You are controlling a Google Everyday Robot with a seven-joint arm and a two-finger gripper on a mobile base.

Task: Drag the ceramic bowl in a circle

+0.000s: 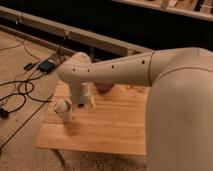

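Filling rt side & stretching across to ctr-left: big white arm (125, 67), wrist turned down toward tabletop. Under gripper: light wooden table (115, 127), standing on tan carpet (20, 145). Well off to view-left of gripper, on carpet: loose black cables (20, 91). At end of wrist, low over table's left half: gripper (85, 102), partly open. Just view-left of gripper, touching or only beside it (can't tell which): white cup (63, 107), upright on table. View-right of & behind gripper, near table's far edge: ceramic bowl (104, 87), dark maroon, partly hidden by arm, apart from cup, contact w/ gripper can't tell. Far beyond gripper toward upper left, on floor: small black device (46, 65), cables running to it.
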